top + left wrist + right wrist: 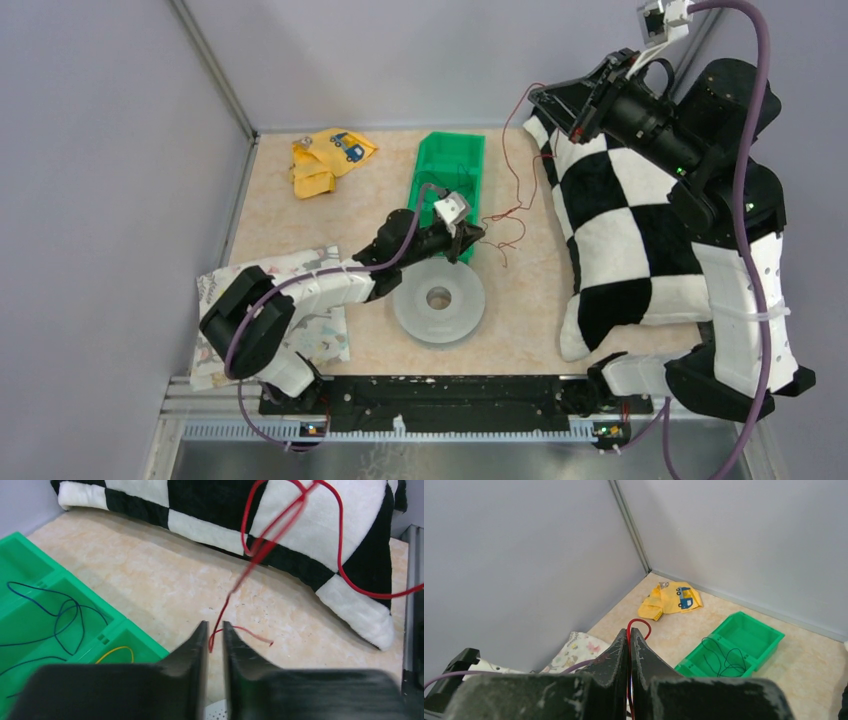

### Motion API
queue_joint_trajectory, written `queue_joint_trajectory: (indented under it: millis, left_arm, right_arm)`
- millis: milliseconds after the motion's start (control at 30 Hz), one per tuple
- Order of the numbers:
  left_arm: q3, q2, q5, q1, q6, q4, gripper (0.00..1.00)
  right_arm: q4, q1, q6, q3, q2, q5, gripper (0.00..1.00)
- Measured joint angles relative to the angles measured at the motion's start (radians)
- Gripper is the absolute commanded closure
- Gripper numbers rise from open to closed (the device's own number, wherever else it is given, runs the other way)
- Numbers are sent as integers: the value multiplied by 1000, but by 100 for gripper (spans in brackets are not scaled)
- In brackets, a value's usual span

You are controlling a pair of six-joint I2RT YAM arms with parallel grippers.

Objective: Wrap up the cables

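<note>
Because the red wire is thin, light and limp, it will likely sag and tangle unless kept taut, so it is best held near its ends. The left tool pinches one end low over the counter. The right tool, pressed together, pinches the wire high up. I count one red wire, one green bin, one white spool and one yellow wire.
</note>
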State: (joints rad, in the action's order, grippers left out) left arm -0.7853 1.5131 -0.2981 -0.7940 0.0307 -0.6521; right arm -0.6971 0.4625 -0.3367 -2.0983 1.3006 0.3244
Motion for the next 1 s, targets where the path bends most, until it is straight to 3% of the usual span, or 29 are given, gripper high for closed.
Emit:
queue_joint_trajectory:
  millis: [33, 400, 600, 1000]
  left_arm:
    - [-12, 10, -2, 0, 3, 2, 100]
    - [-38, 25, -10, 0, 20, 42, 100]
    - [-38, -43, -9, 0, 19, 111, 100]
    - [-126, -288, 145, 0, 98, 441, 100]
  right_arm:
    - [-1, 0, 1, 5, -6, -5, 100]
    - [-35, -2, 47, 6, -40, -116, 100]
    - [-51, -3, 58, 25, -59, -159, 100]
    - [-49, -3, 91, 345, -127, -330, 100]
